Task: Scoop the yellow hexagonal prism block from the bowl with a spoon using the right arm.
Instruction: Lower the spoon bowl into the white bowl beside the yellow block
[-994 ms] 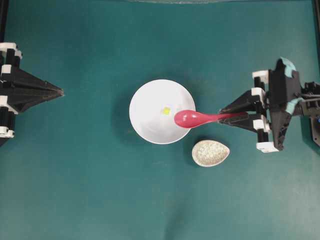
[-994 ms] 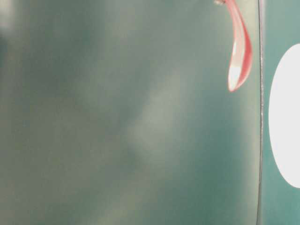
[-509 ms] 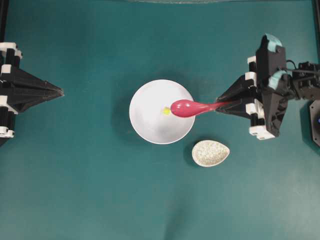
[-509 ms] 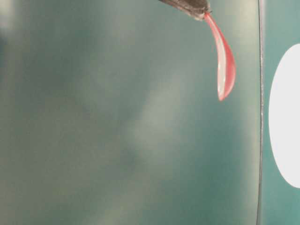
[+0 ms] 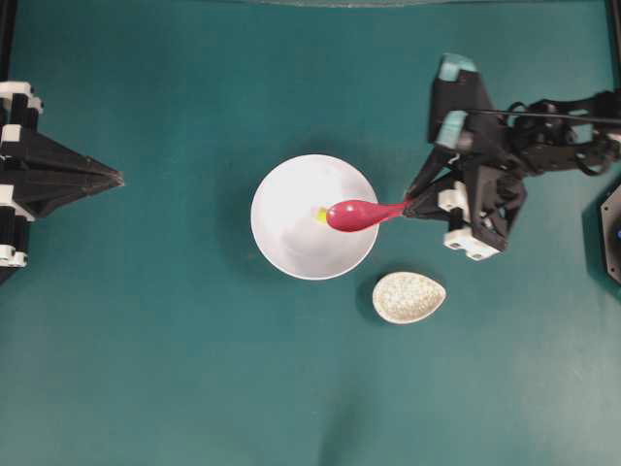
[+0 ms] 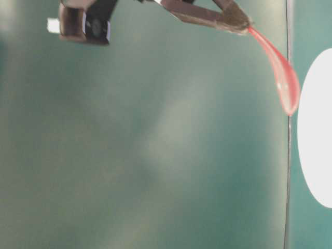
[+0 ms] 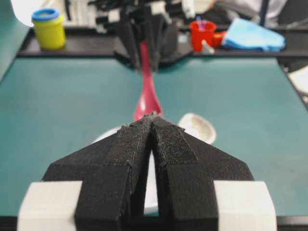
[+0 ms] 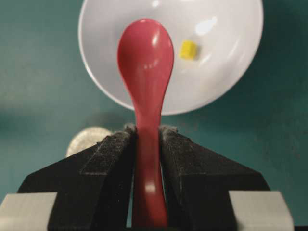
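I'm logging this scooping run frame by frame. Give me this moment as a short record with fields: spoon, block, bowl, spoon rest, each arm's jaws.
spoon: pink-red spoon, handle clamped in the right gripper, scoop over the bowl's inside
block: yellow hexagonal prism block on the bowl floor beside the scoop, not in the scoop
bowl: white bowl on the green table
spoon rest: speckled beige oval rest, nothing on it, beside the bowl
right jaws: shut on the spoon handle
left jaws: left gripper shut, holding nothing, away from the bowl
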{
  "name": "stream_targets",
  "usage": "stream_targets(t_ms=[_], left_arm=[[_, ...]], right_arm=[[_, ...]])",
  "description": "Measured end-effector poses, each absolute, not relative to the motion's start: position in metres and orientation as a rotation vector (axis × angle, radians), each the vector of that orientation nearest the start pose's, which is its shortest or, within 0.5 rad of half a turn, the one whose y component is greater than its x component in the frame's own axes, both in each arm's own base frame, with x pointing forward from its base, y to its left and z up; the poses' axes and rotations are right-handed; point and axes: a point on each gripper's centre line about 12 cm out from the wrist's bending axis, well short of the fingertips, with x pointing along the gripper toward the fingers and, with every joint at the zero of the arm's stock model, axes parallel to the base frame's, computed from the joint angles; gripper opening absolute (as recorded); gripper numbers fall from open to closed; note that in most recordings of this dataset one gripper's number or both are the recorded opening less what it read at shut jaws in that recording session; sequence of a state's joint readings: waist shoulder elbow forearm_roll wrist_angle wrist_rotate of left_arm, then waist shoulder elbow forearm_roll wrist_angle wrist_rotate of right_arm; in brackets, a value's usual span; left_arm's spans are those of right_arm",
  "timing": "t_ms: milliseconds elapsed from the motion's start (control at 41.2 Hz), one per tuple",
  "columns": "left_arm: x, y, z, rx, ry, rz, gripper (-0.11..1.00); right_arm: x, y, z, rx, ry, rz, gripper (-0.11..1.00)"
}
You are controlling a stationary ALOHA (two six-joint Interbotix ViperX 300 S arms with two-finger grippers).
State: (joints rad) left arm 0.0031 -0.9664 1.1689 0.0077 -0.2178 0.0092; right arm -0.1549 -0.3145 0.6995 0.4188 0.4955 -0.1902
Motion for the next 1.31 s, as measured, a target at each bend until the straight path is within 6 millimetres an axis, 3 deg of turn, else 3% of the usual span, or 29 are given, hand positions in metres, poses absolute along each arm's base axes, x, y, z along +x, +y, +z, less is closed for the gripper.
stream_targets(t_ms=[436,655,1018,1309], left_arm=[[0.199,0.0,0.289,0.017,-0.017,0.0,0.0],[0.199,0.0,0.288,0.017,-0.015,0.0,0.0],[0.199,0.0,0.288,0.021,-0.015,0.001,0.0],[0.199,0.0,0.288,0.021,-0.015,0.0,0.0]], right_arm=[[0.352,-0.04,0.222,0.39,1.099,-0.031,0.24],[0.356,-0.041,0.22,0.398,1.215,-0.034,0.24],[0.358,-0.042,0.221,0.418,1.235,-0.047,0.24],[0.364,-0.043,0.211,0.422,1.263,-0.048,0.24]])
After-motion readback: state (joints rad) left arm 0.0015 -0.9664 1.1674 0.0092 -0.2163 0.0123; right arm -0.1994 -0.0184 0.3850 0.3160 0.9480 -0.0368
